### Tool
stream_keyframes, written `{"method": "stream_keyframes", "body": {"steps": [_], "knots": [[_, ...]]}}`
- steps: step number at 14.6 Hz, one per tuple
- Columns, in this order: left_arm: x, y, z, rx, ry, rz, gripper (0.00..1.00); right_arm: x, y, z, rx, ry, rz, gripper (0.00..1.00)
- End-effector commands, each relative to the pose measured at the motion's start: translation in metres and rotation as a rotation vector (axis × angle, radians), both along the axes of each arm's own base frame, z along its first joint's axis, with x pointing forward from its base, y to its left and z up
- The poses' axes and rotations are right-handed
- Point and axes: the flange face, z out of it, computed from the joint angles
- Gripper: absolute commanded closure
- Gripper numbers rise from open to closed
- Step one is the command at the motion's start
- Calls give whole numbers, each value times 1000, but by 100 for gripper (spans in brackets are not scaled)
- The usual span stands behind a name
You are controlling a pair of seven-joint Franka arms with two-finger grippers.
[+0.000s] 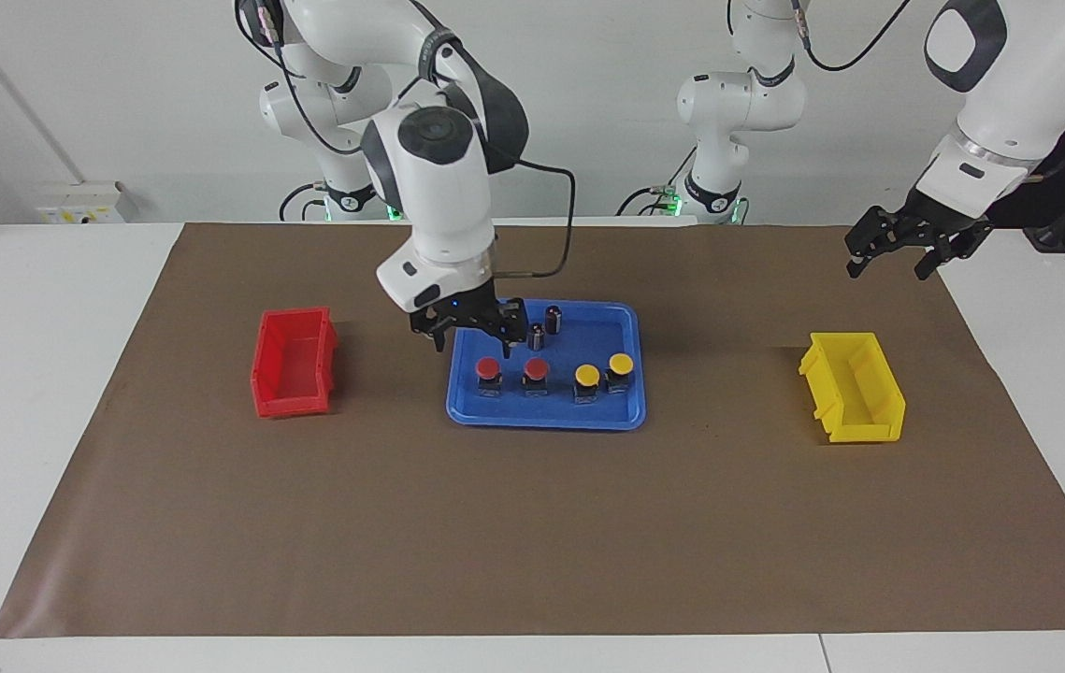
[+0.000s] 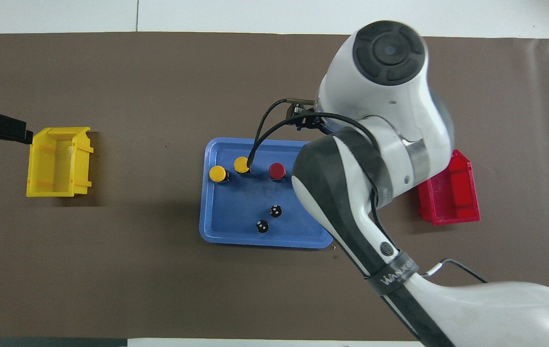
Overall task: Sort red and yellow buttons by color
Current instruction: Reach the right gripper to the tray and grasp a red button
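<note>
The right gripper point(image 1: 471, 335) is hanging over the blue tray point(image 1: 546, 414), above the tray's corner farthest from the robots at the right arm's end, with its fingers spread and nothing between them. It is still high above the red button point(image 1: 489, 366) at the right arm's end of the row, and no contact is showing. In the overhead view the right arm is covering that button and the gripper itself.

All four buttons are sitting upright in the tray in one row along its edge farther from the robots. Beside the first red button a second red button point(image 1: 536, 368) is standing, then a yellow button point(image 1: 587, 376), then another yellow button point(image 1: 621, 363) at the left arm's end of the row, nearly touching its neighbour. Two small dark cylinders point(image 1: 554, 319) are standing in the tray nearer to the robots than the buttons.

A red bin point(image 1: 294, 364) is lying on the brown paper point(image 1: 532, 542) that covers the desk, toward the right arm's end. A yellow bin point(image 1: 853, 386) is lying toward the left arm's end. Both bins are holding nothing.

The left gripper point(image 1: 897, 254) is waiting in the air with its fingers spread, over the paper's edge near the yellow bin.
</note>
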Motion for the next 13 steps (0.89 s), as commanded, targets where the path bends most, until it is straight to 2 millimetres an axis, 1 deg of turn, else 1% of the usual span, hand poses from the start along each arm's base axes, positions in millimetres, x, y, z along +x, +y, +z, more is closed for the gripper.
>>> {"method": "stream_keyframes", "body": {"steps": [1, 2, 3, 6, 8, 10, 11, 13], "knots": [[-8, 1, 3, -5, 7, -3, 0, -10, -9, -23, 19, -17, -16, 0], [-7, 1, 3, -5, 5, -3, 0, -19, 0, -35, 15, -7, 4, 2], [-7, 2, 3, -5, 5, -3, 0, -22, -3, -45, 12, -5, 11, 5], [-8, 1, 3, -5, 5, -3, 0, -32, -8, -59, 15, -11, 11, 15], [-8, 1, 3, -5, 7, -3, 0, -46, -10, -70, 2, 13, 24, 18], [-8, 1, 3, -5, 7, -3, 0, -52, -15, -78, -10, 27, 49, 19], [-7, -3, 4, -5, -5, -10, 0, -53, -16, -78, -8, 26, 58, 21], [-9, -11, 3, -5, 5, -24, 0, -58, -17, -85, -9, 26, 59, 26]]}}
